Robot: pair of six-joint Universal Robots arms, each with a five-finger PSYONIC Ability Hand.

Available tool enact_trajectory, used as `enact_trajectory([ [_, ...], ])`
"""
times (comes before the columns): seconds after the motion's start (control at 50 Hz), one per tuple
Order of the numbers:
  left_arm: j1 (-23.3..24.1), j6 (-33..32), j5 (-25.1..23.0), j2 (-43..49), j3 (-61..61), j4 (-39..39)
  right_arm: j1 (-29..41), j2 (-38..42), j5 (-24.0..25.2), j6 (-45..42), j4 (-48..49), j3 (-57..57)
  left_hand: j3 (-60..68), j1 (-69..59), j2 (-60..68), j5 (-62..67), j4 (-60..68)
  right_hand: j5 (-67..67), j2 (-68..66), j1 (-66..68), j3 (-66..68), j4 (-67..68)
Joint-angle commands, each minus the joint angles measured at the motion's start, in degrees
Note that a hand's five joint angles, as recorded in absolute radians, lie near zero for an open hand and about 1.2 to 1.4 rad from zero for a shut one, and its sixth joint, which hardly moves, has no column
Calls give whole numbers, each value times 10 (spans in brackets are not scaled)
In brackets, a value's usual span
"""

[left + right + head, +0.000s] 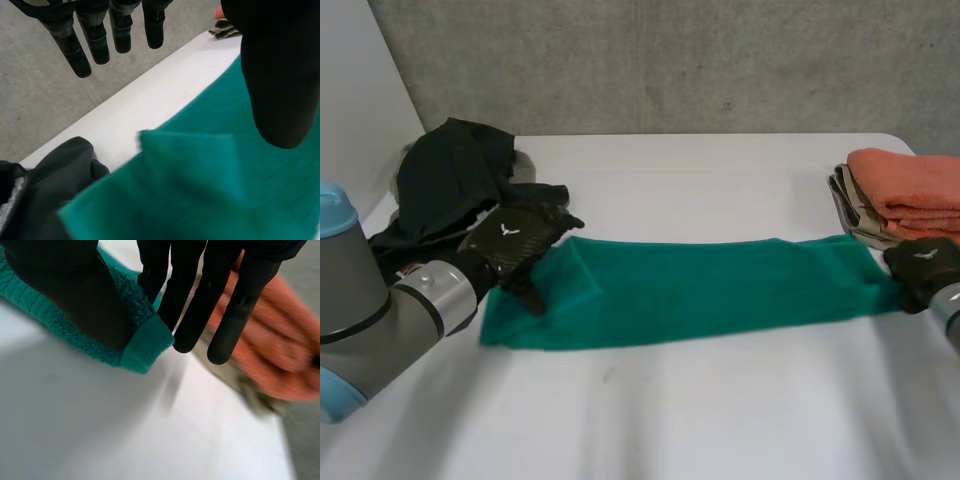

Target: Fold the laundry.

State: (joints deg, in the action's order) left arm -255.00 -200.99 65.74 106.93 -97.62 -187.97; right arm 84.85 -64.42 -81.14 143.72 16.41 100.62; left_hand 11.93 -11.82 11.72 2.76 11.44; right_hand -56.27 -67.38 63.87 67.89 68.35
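The fluffy green towel point(700, 290) lies as a long band between both hands. The right hand point(927, 268) pinches its hemmed corner under the thumb; the left hand point(515, 243) hangs released, fingers point(100, 42) straight, over the folded-back opposite end.

Grey concrete wall point(720, 60) behind white table point(720, 410)

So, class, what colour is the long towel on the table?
The towel is plain teal green; clearest in head view.
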Motion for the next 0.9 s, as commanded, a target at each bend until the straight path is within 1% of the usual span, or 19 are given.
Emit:
enact_trajectory([
  [0.02,-17,5,-2,-40,-17,2,-97,-33,-17,-104,-1,-18,-19,18,-17,-28,-14,-137,-126,161,121,117],
  [0.08,-27,9,-3,-48,-23,2,-100,-26,-22,-167,-8,-35,-19,18,-17,-28,-14,-137,-126,161,121,117],
  [0.12,-31,13,-4,-51,-26,2,-76,-21,-25,-219,-16,-45,-19,18,-17,-28,-14,-137,-126,161,121,117],
  [0.24,-49,26,-7,-60,-37,5,78,-45,-19,-226,30,-50,-19,18,-17,-28,-14,-137,-126,161,121,117],
  [0.26,-50,28,-7,-61,-38,5,132,-58,-8,-228,55,-44,-19,18,-17,-28,-14,-137,-126,161,121,117],
  [0.32,-55,37,-7,-69,-45,4,213,-73,22,-232,100,-32,-19,18,-17,-28,-14,-137,-126,161,121,117],
  [0.34,-56,38,-7,-71,-47,5,262,-72,47,-234,129,-19,-19,18,-17,-28,-14,-137,-126,161,121,117],
  [0.44,-53,46,-8,-78,-58,2,403,-15,135,-245,199,5,-19,18,-17,-28,-14,-137,-126,161,121,117],
  [0.48,-49,45,-10,-77,-62,0,448,21,154,-262,209,5,-19,18,-17,-28,-14,-137,-126,161,121,117],
  [0.56,-34,44,-8,-71,-61,-6,501,72,144,-305,203,-10,-19,18,-17,-28,-14,-137,-126,161,121,117],
  [0.6,-27,44,-8,-66,-59,-8,508,85,123,-317,195,-21,-19,18,-17,-28,-14,-137,-126,161,121,117],
  [0.62,-19,43,-7,-61,-56,-10,511,88,110,-317,188,-27,-19,18,-17,-28,-14,-39,-28,63,23,18],
  [0.64,-14,42,-7,-59,-55,-12,511,87,75,-309,175,-37,-19,18,-17,-28,-14,430,441,-406,-446,-451],
  [0.66,-9,42,-7,-55,-52,-13,509,84,56,-299,171,-39,-19,18,-17,-28,-14,563,574,-539,-579,-583],
  [0.7,5,39,-4,-46,-43,-18,507,73,21,-268,166,-39,-19,18,-17,-28,-14,563,574,-539,-579,-583],
  [0.74,15,39,-1,-42,-36,-20,497,45,-6,-195,166,-35,-19,18,-17,-28,-14,563,574,-539,-579,-583],
  [0.78,33,42,6,-39,-27,-20,479,9,-8,-138,162,-27,-19,18,-17,-28,-14,563,574,-539,-579,-583],
  [0.82,44,43,12,-38,-20,-21,447,-47,-8,-41,148,-10,-19,18,-17,-28,-14,563,574,-539,-579,-583],
  [0.9,73,45,31,-38,-9,-22,392,-103,-8,112,96,6,-19,18,-17,-28,-14,563,574,-539,-579,-583],
])
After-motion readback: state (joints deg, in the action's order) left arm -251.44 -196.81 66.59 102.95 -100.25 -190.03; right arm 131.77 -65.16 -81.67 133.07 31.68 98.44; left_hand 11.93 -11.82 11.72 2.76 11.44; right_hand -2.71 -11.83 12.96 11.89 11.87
